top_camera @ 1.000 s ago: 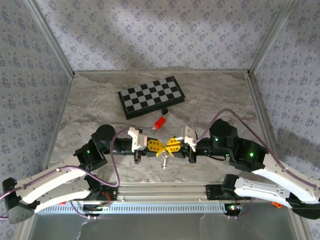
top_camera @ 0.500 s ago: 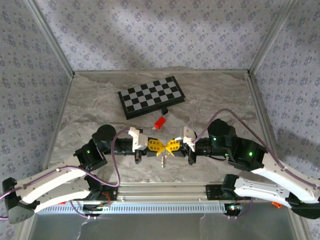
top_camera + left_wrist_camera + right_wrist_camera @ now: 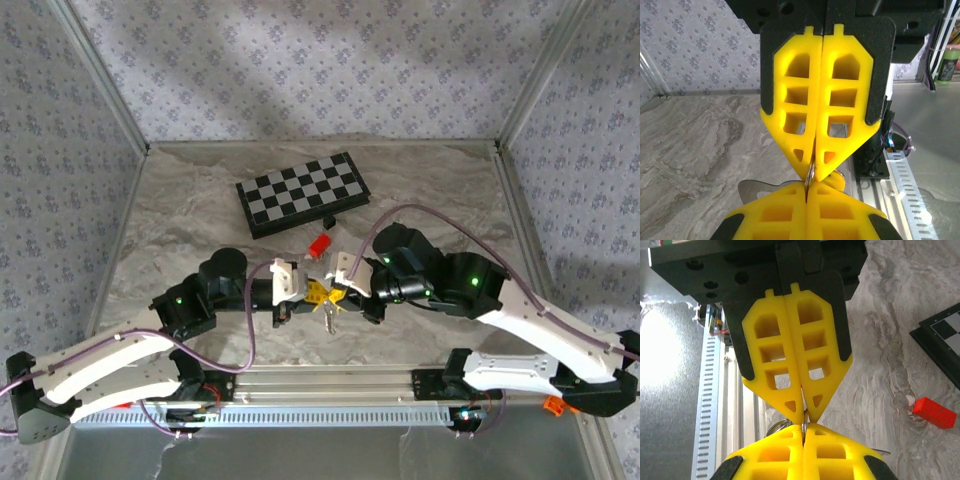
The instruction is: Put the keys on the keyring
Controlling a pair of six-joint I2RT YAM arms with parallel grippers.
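Arms (image 3: 100,365) fold inward, left gripper (image 3: 315,292) seemingly touching right gripper (image 3: 334,289).

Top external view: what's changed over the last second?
The right arm swung left toward the left arm, which edged right. Their yellow jaws now meet tip to tip, both shut on a thin silvery metal keyring. The tiny silvery keys still hang below them. The black-and-white chessboard and small red block stayed put.
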